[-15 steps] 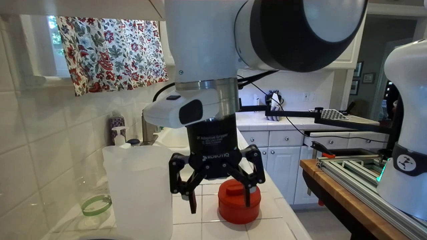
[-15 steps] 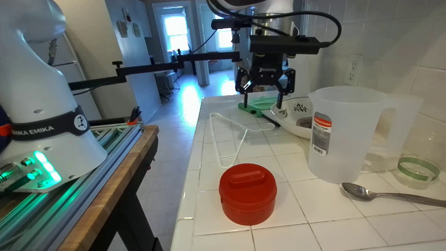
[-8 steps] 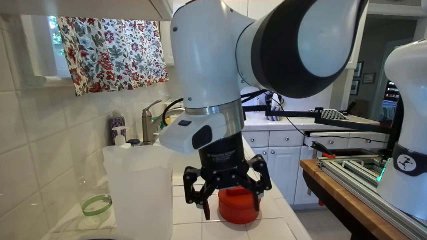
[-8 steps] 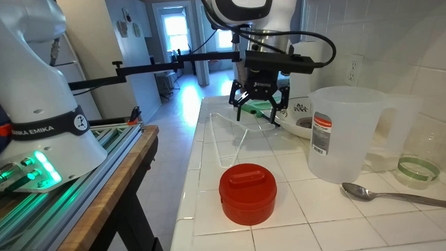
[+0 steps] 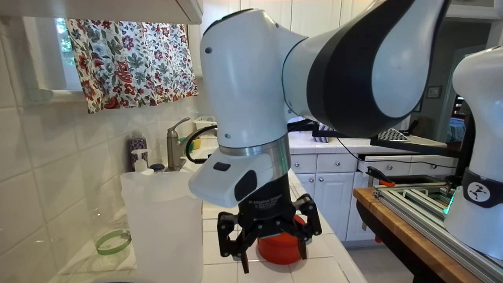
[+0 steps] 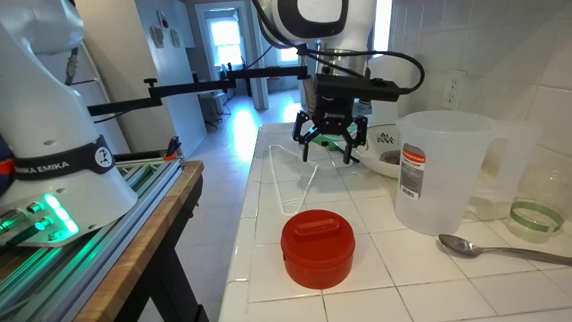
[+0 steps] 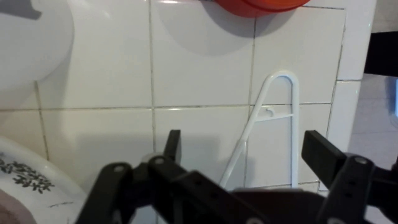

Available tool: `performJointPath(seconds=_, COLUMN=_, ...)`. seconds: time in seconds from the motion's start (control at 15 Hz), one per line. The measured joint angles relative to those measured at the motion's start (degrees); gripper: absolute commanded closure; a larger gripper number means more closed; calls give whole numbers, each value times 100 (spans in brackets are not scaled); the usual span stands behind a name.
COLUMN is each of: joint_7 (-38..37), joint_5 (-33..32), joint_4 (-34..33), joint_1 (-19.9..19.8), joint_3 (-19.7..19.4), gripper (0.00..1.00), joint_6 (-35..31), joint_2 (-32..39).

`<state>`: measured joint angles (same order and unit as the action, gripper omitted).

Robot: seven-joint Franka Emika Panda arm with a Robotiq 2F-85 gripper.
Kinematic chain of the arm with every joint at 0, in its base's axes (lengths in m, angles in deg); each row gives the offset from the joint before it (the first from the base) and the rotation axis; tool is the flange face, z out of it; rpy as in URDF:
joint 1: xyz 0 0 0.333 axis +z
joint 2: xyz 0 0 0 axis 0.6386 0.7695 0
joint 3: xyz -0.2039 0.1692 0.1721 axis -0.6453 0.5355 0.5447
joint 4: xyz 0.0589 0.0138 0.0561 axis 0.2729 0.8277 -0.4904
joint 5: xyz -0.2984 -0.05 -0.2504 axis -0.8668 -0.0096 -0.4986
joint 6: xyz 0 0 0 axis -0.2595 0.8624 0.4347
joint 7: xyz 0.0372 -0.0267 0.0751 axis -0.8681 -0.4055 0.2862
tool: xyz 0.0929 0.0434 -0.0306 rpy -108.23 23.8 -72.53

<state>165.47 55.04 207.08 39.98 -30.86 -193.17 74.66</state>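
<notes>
My gripper (image 5: 274,261) is open and empty, pointing down above the white tiled counter. It also shows in an exterior view (image 6: 326,156) and in the wrist view (image 7: 245,143). A white plastic hanger (image 7: 295,133) lies flat on the tiles, and in the wrist view its bars pass between the open fingers. The hanger also shows in an exterior view (image 6: 308,188), its far end partly behind the fingers. A red lidded container (image 6: 318,250) stands near the hanger's narrow end. It is partly behind my gripper in an exterior view (image 5: 279,249) and cut off in the wrist view (image 7: 258,7).
A translucent pitcher (image 6: 429,188) stands by the wall side, with a spoon (image 6: 460,246) and a glass jar with a green band (image 6: 536,221). A patterned white bowl (image 6: 380,165) and a green item (image 6: 322,140) lie farther along. A faucet (image 5: 173,147) is behind.
My gripper has come down toward the counter, open throughout, and tilted slightly. In an exterior view it has shifted a little left, toward the hanger. The objects have not moved.
</notes>
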Motion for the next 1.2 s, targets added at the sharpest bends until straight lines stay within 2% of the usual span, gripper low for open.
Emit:
performJointPath(seconds=0.4, joint_7=-973, joint_5=-789, joint_4=-140, joint_1=200, joint_3=-49, gripper=0, joint_6=-377, joint_2=188)
performJointPath(seconds=1.2, joint_7=-1048, joint_5=-794, joint_4=-141, joint_1=207, joint_3=6, gripper=0, joint_6=-442, joint_2=483)
